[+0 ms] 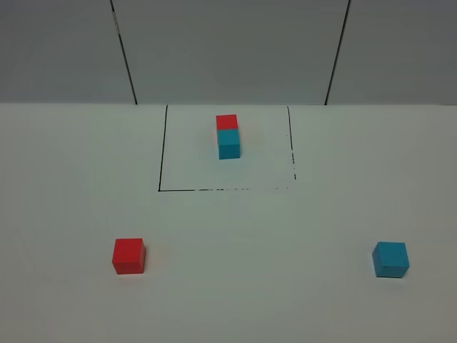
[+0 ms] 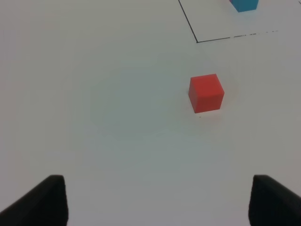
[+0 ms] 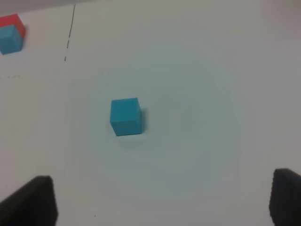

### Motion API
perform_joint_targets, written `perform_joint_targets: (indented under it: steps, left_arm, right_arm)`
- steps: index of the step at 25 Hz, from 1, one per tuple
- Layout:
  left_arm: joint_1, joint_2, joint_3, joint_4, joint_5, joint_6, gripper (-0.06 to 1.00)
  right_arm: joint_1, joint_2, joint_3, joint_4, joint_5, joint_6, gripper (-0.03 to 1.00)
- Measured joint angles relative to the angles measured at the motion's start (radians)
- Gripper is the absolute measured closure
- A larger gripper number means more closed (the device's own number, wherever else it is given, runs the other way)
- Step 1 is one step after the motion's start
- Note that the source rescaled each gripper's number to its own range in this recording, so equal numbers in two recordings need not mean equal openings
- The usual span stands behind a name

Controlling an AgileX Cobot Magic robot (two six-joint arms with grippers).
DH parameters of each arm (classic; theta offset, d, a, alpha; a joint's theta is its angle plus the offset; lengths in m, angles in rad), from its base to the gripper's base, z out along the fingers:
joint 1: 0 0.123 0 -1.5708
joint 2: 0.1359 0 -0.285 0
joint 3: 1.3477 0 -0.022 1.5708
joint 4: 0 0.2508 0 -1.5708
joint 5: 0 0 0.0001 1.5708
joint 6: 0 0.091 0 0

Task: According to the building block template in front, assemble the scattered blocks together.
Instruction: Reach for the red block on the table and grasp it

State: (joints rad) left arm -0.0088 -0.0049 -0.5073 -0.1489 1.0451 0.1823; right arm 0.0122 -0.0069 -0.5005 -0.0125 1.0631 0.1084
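Observation:
The template (image 1: 228, 136) is a red cube joined to a cyan-blue cube, standing at the back middle inside thin black lines (image 1: 162, 161). A loose red cube (image 1: 128, 256) lies at the front left of the white table, and a loose cyan-blue cube (image 1: 390, 259) at the front right. The left wrist view shows the red cube (image 2: 206, 92) well ahead of my left gripper (image 2: 157, 202), whose dark fingertips (image 2: 44, 202) stand wide apart with nothing between them. My right gripper (image 3: 162, 202) is likewise open and empty, short of the blue cube (image 3: 126, 116). Neither arm appears in the high view.
The white table (image 1: 271, 286) spreads around the cubes. Grey wall panels with dark seams (image 1: 123, 50) rise behind its far edge. The template's corner (image 3: 11, 34) shows in the right wrist view, and its blue cube (image 2: 244, 4) in the left.

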Motion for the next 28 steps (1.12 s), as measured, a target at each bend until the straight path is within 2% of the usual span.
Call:
perform_joint_targets:
  steps: [28]
  left_arm:
    - [0.0,0.0,0.0,0.0,0.0,0.001,0.25]
  right_arm:
    - [0.0,0.0,0.0,0.0,0.0,0.0,0.16]
